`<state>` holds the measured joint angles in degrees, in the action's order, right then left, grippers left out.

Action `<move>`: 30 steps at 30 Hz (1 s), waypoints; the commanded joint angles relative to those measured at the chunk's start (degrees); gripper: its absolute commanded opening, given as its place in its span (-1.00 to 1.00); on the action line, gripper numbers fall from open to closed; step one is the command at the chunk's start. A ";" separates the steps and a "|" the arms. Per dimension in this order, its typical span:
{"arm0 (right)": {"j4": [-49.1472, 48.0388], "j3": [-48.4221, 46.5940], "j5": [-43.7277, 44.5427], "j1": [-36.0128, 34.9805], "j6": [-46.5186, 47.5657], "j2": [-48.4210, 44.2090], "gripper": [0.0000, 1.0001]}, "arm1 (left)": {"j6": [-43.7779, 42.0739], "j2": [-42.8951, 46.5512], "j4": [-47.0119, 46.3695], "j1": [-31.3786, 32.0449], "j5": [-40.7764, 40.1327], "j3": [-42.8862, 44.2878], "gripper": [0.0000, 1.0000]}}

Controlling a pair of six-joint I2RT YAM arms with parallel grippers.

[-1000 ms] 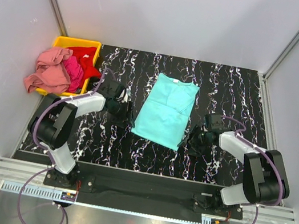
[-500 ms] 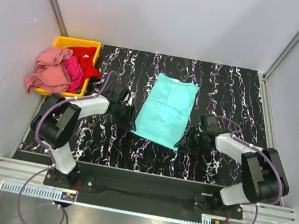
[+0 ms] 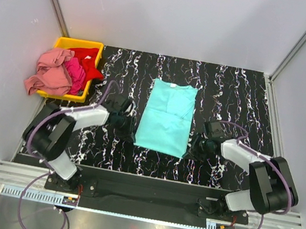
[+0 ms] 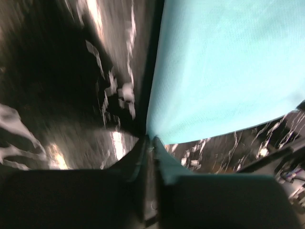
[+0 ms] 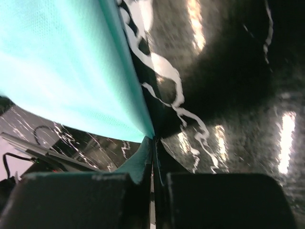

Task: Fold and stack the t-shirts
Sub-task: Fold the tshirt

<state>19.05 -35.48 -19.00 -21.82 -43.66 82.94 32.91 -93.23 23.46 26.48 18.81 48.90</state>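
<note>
The turquoise t-shirt (image 3: 167,117) lies flat on the black marbled table (image 3: 239,94), folded to a long rectangle, collar at the far end. My left gripper (image 3: 128,130) is at its near left corner, my right gripper (image 3: 193,149) at its near right corner. In the left wrist view the left gripper (image 4: 151,139) is shut on the corner of the turquoise t-shirt (image 4: 224,71). In the right wrist view the right gripper (image 5: 153,139) pinches the other corner of the shirt (image 5: 57,62). Salmon pink (image 3: 50,73), magenta (image 3: 76,71) and red (image 3: 86,55) t-shirts lie heaped at the far left.
A yellow bin (image 3: 97,46) at the table's far left corner holds the heaped shirts, the pink one spilling over its left rim. White walls close in the table on three sides. Both arm bases stand at the near edge.
Both grippers closed in on the shirt's near corners and shut on them. The turquoise shirt, slanted before, now lies straight and stretched toward the near edge.
</note>
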 commanded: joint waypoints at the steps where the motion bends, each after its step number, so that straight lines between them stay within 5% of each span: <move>1: 5.81 1.38 0.90 -0.41 2.26 -4.26 -1.00 | 5.32 7.52 3.08 1.73 -3.24 -5.21 -0.15; 4: 8.54 2.35 0.90 -0.41 2.79 -7.08 -1.00 | 6.47 13.67 3.96 1.73 -4.48 -9.78 0.11; 11: 7.67 5.60 -1.56 -0.41 2.35 -9.63 -1.00 | 9.45 23.35 -9.03 2.61 5.97 -20.58 0.22; 15: 6.27 6.65 -2.00 -0.41 2.00 -9.81 -1.00 | 11.30 22.39 -16.42 3.23 8.70 -22.80 0.21; 30: 6.09 8.15 -1.21 -0.41 0.86 -12.18 -1.00 | 13.50 11.32 -18.45 5.42 4.66 -20.96 0.00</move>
<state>25.15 -27.73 -20.60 -21.82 -42.26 72.07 46.13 -79.35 4.43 31.33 26.74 28.34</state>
